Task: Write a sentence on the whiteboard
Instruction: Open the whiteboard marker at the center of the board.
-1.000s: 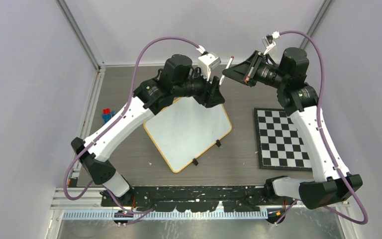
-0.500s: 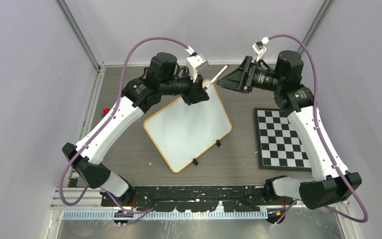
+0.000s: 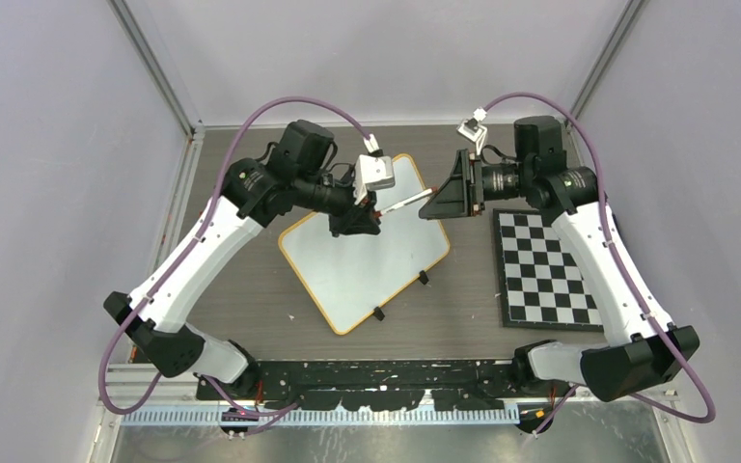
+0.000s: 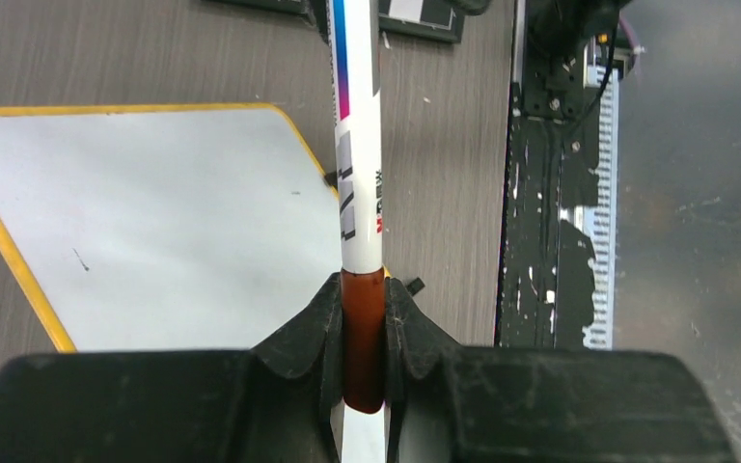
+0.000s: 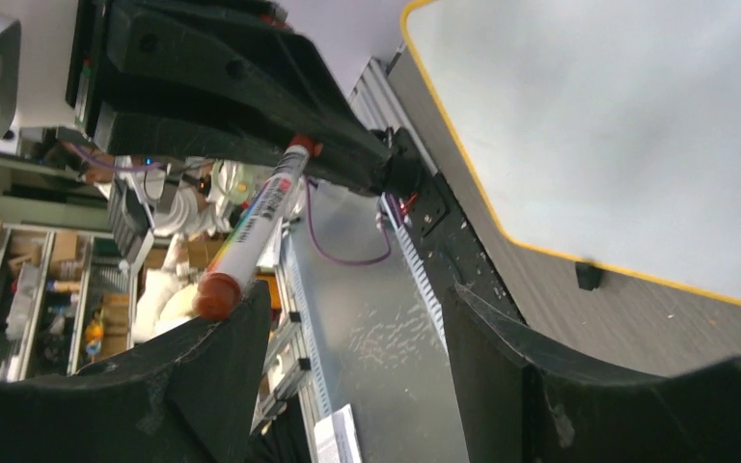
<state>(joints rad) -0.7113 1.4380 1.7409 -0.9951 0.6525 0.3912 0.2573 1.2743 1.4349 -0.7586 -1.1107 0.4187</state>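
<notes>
The whiteboard [image 3: 367, 265] lies tilted mid-table, white with an orange-yellow rim; its face [image 4: 154, 222] [image 5: 617, 125] shows no sentence. My left gripper [image 3: 371, 214] [image 4: 363, 318] hovers over the board's far part, shut on the red-brown band of a white marker [image 3: 403, 204] [image 4: 360, 145]. The marker [image 5: 256, 217] points right toward my right gripper [image 3: 434, 203] [image 5: 357, 289], which is open. The marker's red-brown end sits by the tip of one right finger [image 5: 222, 338]; I cannot tell whether they touch.
A black-and-white checkered mat [image 3: 545, 270] lies right of the board, under the right arm. Two small black feet [image 3: 378, 313] stick out at the board's near edge. A black rail [image 3: 367, 371] with the arm bases runs along the table's near side.
The right gripper has opened and released the marker, and the left gripper has shut on it. Both arms have swung nearer, over the board's far part.
</notes>
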